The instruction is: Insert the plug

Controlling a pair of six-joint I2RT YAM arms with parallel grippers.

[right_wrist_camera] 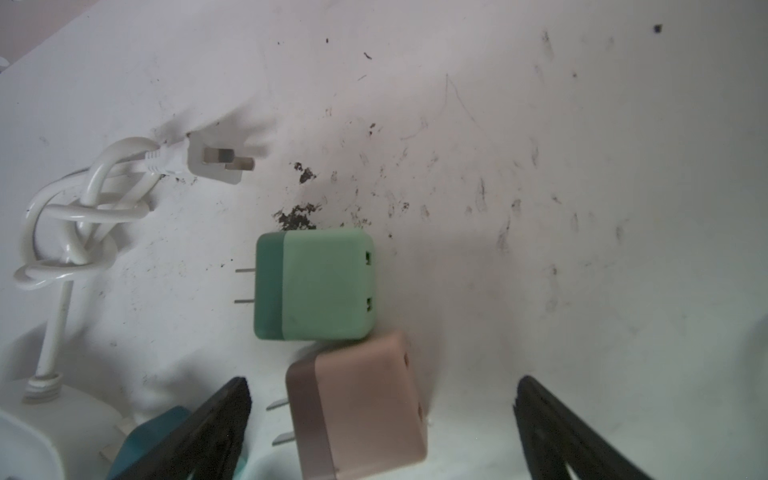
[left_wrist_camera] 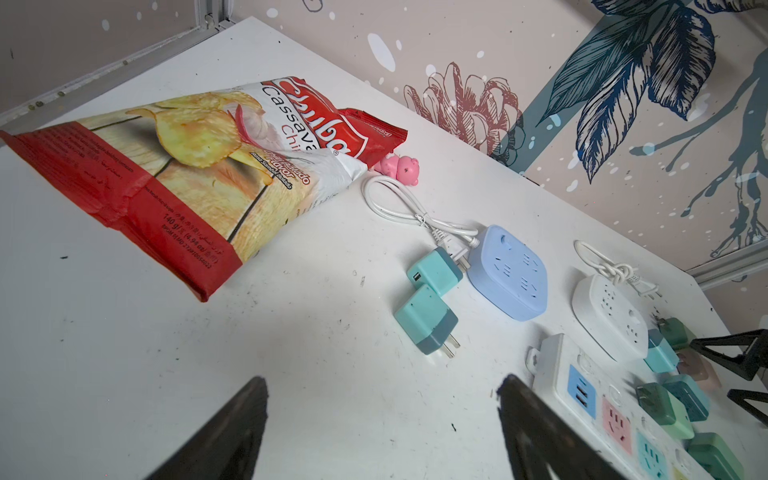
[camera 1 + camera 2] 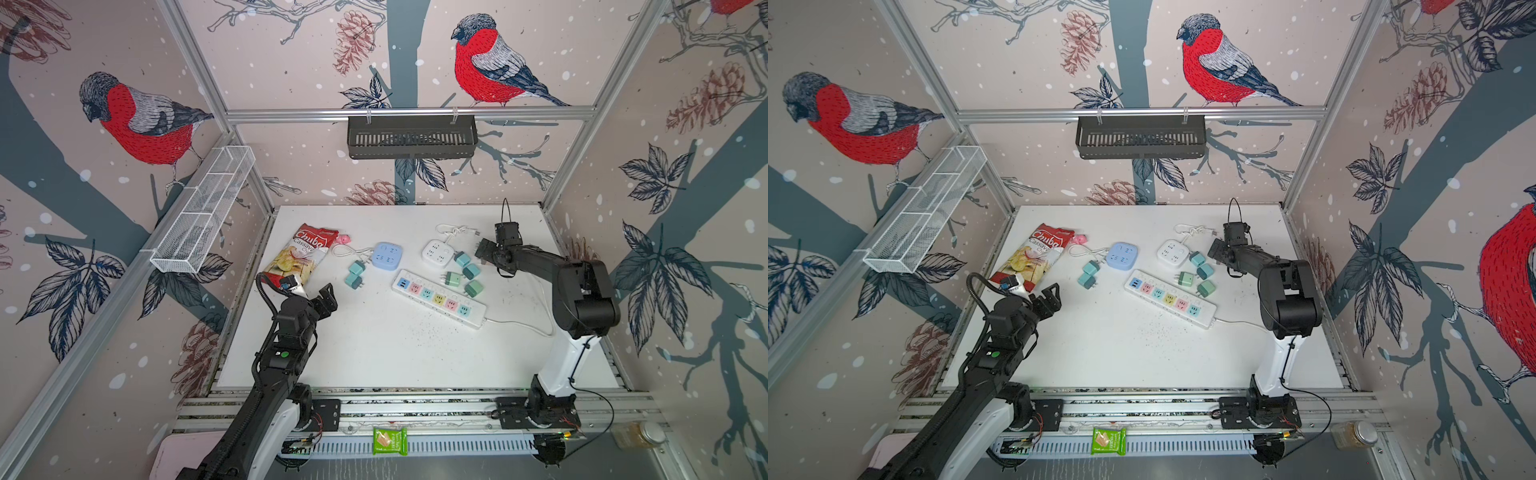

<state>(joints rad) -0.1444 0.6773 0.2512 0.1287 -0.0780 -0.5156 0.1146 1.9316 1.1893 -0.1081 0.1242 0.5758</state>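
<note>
The table [image 3: 374, 353] is filling the middle of both top views, with the chip bag [image 3: 299, 259] lying at its upper left and the strip [image 3: 438, 298] lying slantwise at centre. The left gripper [image 3: 326, 296] is hovering below the bag, spread wide and empty. The right gripper [image 1: 384, 382] is standing fully spread, gripping nothing, its fingers either side of the pink plug [image 1: 365, 415], which is resting on the table just beside the green plug [image 1: 324, 282]

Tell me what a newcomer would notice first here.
Big red-breasted birds painted on the walls dominate. On the white table, a red chip bag lies at the far left, and a long power strip with pastel sockets crosses the middle, small green plugs beside it.
</note>
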